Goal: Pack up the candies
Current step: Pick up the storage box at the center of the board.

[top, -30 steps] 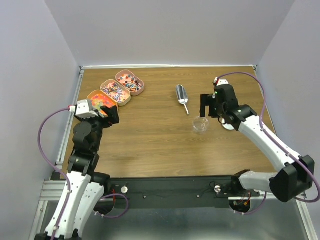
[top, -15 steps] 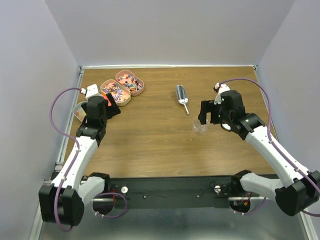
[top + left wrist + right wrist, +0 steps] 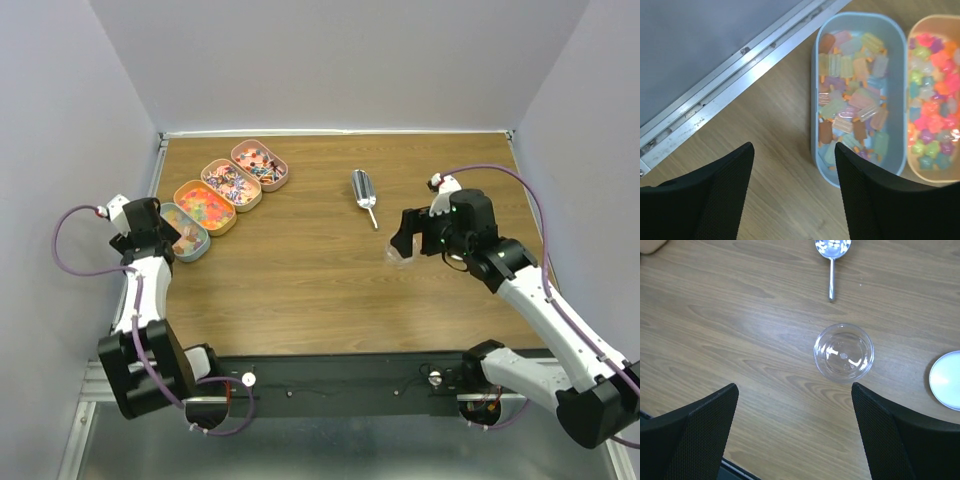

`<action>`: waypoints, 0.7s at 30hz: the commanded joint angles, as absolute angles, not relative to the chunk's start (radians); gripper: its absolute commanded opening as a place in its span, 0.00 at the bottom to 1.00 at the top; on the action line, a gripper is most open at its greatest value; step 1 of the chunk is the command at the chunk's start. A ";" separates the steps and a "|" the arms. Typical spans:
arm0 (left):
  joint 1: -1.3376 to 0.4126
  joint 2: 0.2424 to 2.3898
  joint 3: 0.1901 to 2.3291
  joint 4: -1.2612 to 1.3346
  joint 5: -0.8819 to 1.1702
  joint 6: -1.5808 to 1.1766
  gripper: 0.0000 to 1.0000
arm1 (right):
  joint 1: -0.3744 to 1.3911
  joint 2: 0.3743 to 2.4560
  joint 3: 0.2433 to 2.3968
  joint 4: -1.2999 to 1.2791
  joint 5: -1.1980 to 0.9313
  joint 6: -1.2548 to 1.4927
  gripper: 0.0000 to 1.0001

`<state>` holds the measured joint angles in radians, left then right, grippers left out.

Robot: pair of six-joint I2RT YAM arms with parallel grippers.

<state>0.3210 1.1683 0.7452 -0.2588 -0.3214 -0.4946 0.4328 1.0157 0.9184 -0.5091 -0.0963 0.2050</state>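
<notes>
The candies [image 3: 206, 204] lie in four oval tins set in a slanting row at the upper left of the table [image 3: 300, 285] in the overhead view. In the left wrist view the pale blue tin [image 3: 900, 75] at upper centre holds pastel, ice-lolly-shaped sweets. The orange tin [image 3: 912, 165] touching it at the right edge holds bright star-shaped ones in pink, orange and yellow.

The left tool [image 3: 794, 160] is open and holds nothing. Its two black fingers [image 3: 715, 195] fill the bottom of that view, over bare wood just beside the near end of the blue tin. A metal rail [image 3: 715, 85] runs diagonally across the upper left.

The right tool [image 3: 794, 390] is also open and empty, its fingers spread wide at the lower corners of the right wrist view. A clear plastic cup [image 3: 843, 352] stands upright and empty just above the gap between them. A silver scoop [image 3: 832, 250] lies beyond it at the top edge, handle pointing toward the cup. Part of a white round lid [image 3: 946, 381] shows at the right edge. In the overhead view this tool [image 3: 405, 235] sits right of centre, well apart from the tins.
</notes>
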 commanded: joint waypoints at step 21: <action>0.390 1.419 0.808 -0.164 -0.225 -0.466 0.60 | 0.437 0.942 0.836 -0.446 -0.141 0.179 1.00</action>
<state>0.3843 1.3846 0.7746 -0.1806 -0.2344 -0.4675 0.4328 0.9531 0.8570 -0.4721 -0.1219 0.1928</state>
